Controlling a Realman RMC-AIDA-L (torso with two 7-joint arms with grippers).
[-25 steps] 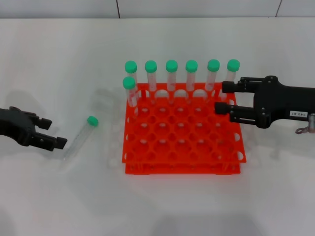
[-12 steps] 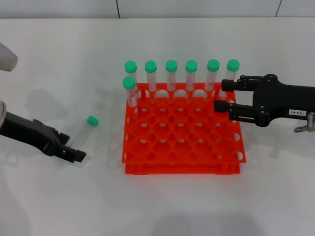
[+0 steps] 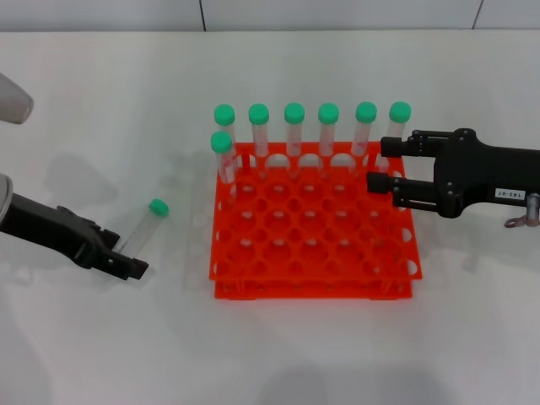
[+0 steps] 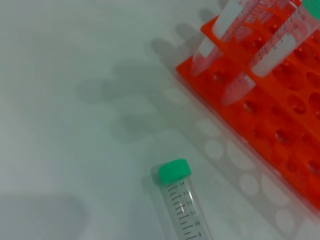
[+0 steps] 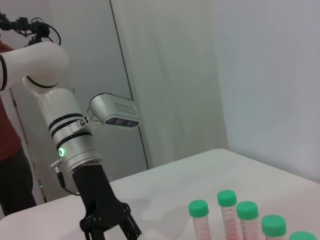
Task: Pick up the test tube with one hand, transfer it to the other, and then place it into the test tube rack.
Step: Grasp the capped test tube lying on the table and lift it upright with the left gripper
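The tube (image 3: 142, 229) lay flat on the white table (image 3: 101, 101), to the left of the orange rack (image 3: 312, 232). The left gripper (image 3: 118, 257) sat low at the tube's clear end with its fingers open. The right gripper (image 3: 381, 165) hung over the rack's right edge, open and empty.

Black left gripper (image 3: 118, 257) on silver-white arm, green light, white-labelled black right gripper (image 3: 380, 165)
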